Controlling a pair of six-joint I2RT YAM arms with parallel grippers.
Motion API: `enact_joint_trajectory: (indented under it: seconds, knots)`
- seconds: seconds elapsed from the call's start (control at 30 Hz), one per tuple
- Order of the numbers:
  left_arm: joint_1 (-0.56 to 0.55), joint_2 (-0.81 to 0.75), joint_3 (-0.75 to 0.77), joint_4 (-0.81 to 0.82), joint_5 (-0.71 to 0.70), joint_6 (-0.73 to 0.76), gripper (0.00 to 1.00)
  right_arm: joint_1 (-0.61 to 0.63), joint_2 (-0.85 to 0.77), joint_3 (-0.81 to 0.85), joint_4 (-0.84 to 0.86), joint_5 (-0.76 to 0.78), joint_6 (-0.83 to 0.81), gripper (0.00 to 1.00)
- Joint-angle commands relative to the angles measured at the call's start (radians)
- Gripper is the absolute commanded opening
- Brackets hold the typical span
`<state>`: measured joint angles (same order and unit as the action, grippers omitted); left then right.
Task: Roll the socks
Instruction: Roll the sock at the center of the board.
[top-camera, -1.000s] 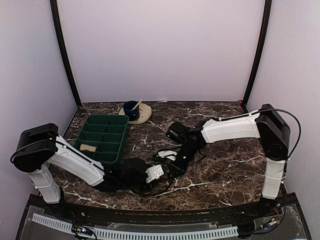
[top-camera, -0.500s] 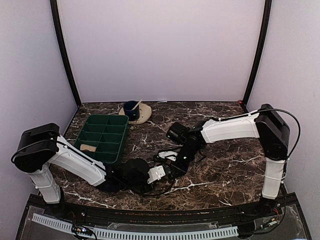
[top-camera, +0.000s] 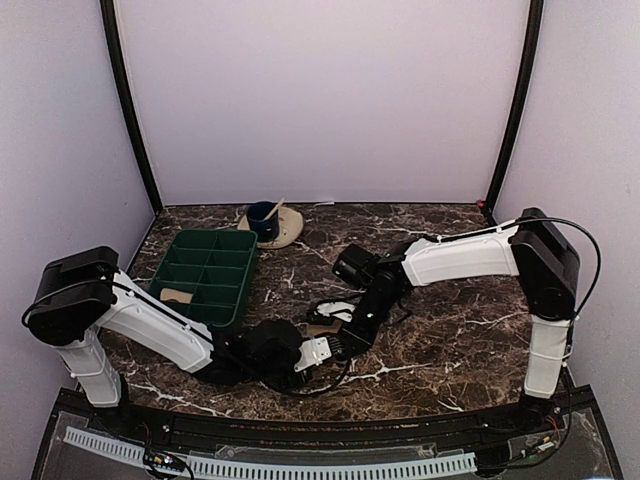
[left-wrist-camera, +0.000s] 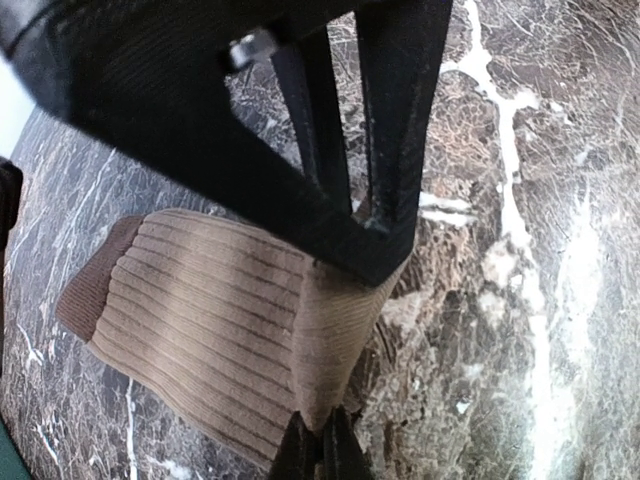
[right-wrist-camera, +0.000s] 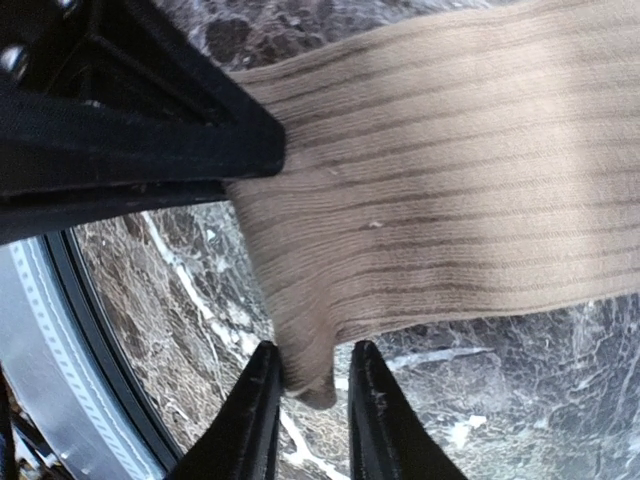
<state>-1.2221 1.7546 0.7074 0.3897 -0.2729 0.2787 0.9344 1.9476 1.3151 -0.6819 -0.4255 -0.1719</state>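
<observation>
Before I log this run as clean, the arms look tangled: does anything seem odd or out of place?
Nothing spilled or damaged. The tan ribbed cloth sock on the dark marble table has one end bunched into a fold, pinched by the left end effector; the right end effector straddles its corner.

White shells, black joint housings on left arm (top-camera: 150, 325), right arm (top-camera: 460, 255). Thin black cable (top-camera: 597, 262) loops off right shoulder. Left tool (left-wrist-camera: 320, 450), right tool (right-wrist-camera: 310, 390): slim black fingers (right-wrist-camera: 250, 410), matte black mounts (right-wrist-camera: 120, 130), small silver screw heads (right-wrist-camera: 12, 62).
</observation>
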Motion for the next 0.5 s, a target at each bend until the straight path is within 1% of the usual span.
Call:
enact_joint_trajectory:
  seconds: [0.0, 0.3, 0.47]
  knots:
    - [-0.005, -0.037, 0.032, -0.065, 0.023, -0.021, 0.0, -0.005, -0.006, 0.018, 0.009, 0.004, 0.011, 0.27]
    - [-0.005, -0.046, 0.059, -0.128, 0.069, -0.057, 0.0, -0.005, -0.074, -0.049, 0.067, 0.014, 0.051, 0.36]
    - [-0.005, -0.047, 0.101, -0.211, 0.115, -0.075, 0.0, -0.005, -0.112, -0.098, 0.113, 0.033, 0.078, 0.38]
